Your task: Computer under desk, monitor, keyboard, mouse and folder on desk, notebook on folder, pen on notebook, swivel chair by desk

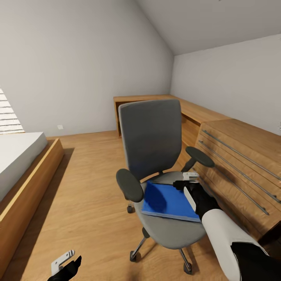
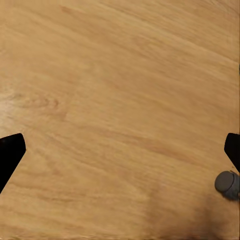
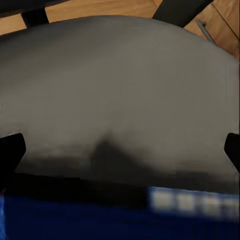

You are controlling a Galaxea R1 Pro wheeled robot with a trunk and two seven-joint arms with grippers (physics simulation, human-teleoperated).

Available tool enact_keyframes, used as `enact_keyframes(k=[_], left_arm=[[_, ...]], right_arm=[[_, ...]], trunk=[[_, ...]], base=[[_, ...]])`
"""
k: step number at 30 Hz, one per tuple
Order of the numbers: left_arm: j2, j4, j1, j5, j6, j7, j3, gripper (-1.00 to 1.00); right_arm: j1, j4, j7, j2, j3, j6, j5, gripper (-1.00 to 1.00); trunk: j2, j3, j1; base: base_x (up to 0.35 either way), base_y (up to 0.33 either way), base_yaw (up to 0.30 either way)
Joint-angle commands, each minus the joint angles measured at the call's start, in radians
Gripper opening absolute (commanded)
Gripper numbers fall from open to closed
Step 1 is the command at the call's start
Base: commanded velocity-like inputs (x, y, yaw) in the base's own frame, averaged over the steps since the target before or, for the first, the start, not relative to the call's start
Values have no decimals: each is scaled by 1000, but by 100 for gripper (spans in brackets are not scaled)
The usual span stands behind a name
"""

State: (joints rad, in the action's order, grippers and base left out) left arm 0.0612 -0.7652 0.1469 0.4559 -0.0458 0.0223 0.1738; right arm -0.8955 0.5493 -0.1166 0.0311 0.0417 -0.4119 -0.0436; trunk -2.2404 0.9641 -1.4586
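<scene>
The grey swivel chair (image 1: 150,136) stands in the middle of the wooden floor, its back toward the far wall. A bright blue folder (image 1: 168,201) lies flat on its seat (image 3: 120,85). My right gripper (image 1: 186,180) hovers open just over the folder's far right corner, between the folder and the chair's right armrest (image 1: 200,156). In the right wrist view, the right gripper (image 3: 120,150) has its dark fingertips (image 3: 10,150) wide apart over the seat, with the folder (image 3: 100,220) at the near edge. My left gripper (image 1: 64,265) hangs open low over the floor; the left gripper (image 2: 120,155) holds nothing.
A light wooden drawer unit (image 1: 242,164) with long metal handles stands close on the chair's right. A low wooden counter (image 1: 156,99) runs along the far corner. A bed (image 1: 19,156) on a wooden frame is at the left. A chair caster (image 2: 227,184) sits near my left gripper.
</scene>
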Motion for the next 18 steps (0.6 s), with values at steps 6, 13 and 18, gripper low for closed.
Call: enact_keyframes(k=[6, 13, 18], left_arm=[[0, -2, 0, 10, -5, 3, 0, 100], [7, -2, 0, 10, -5, 4, 0, 100], [8, -2, 0, 10, -5, 4, 0, 100]], right_arm=[[0, 0, 2, 0, 5, -5, -3, 100], [0, 4, 7, -2, 6, 1, -3, 100], [0, 6, 10, -3, 6, 2, -2, 100]], trunk=[[0, 1, 1], [0, 1, 1], [0, 1, 1]], base=[[-132, 0, 0], [-17, 0, 0], [-2, 0, 0]])
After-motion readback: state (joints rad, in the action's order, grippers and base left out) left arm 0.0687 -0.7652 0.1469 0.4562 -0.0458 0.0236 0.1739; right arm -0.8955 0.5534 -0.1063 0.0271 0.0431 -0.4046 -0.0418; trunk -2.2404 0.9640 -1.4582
